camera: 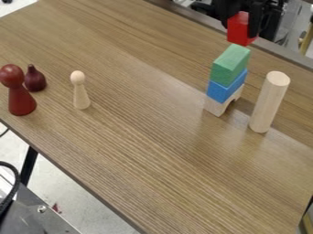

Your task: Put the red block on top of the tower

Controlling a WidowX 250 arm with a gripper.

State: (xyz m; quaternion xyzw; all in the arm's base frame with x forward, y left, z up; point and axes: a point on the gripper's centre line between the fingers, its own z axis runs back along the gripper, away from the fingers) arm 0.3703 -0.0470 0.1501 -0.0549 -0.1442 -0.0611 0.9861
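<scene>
At the top right of the camera view, the black gripper (pixel 243 23) is shut on a red block (pixel 240 30), with one finger on each side of it. The block hangs above and slightly behind the tower. The tower stands on the right half of the table, with a green block (pixel 231 63) on top, a blue block (pixel 225 88) in the middle and a pale wooden arch block (pixel 216 107) at the bottom. A gap separates the red block from the green one.
A tall pale wooden cylinder (pixel 269 101) stands upright close to the tower's right. On the left of the table (pixel 143 151) are a dark red peg figure (pixel 21 99), a small maroon pear-shaped piece (pixel 35 80) and a pale peg figure (pixel 80 95).
</scene>
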